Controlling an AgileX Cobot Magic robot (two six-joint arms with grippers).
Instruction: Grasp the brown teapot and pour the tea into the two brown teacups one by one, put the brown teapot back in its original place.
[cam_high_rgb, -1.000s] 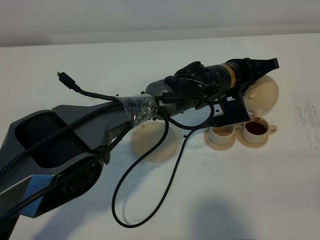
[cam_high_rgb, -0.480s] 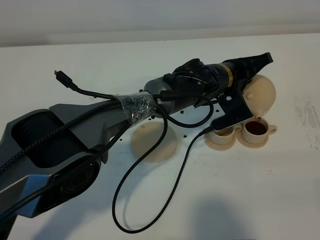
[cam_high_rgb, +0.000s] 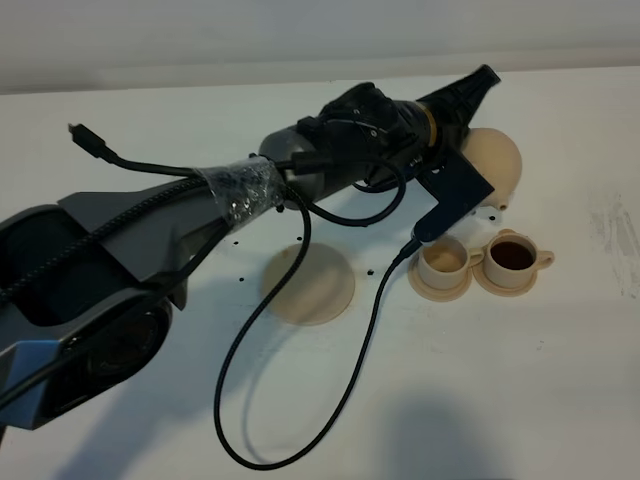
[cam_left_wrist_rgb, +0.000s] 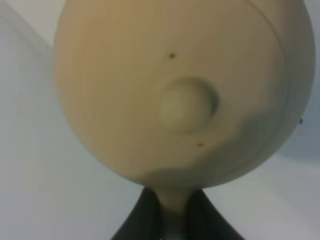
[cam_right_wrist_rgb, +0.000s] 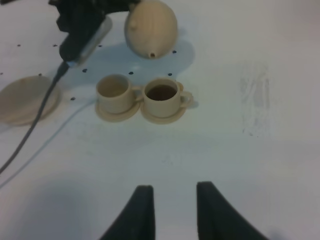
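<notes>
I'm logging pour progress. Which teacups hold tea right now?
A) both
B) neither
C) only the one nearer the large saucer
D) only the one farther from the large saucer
D: the farther teacup holds dark tea, while the nearer teacup, toward the large saucer, looks pale and empty inside.

A round pale tan ceramic teapot (cam_high_rgb: 497, 160) hangs tipped above the bench, spout low, on the far-edge side of two small tan handled teacups on matching saucers. The right-edge teacup (cam_high_rgb: 511, 272) holds dark brown tea (cam_high_rgb: 513, 255); the left-edge teacup (cam_high_rgb: 438, 271) shows a pale inside. A wide flat tan saucer (cam_high_rgb: 308, 285) lies further toward the left edge.
</notes>
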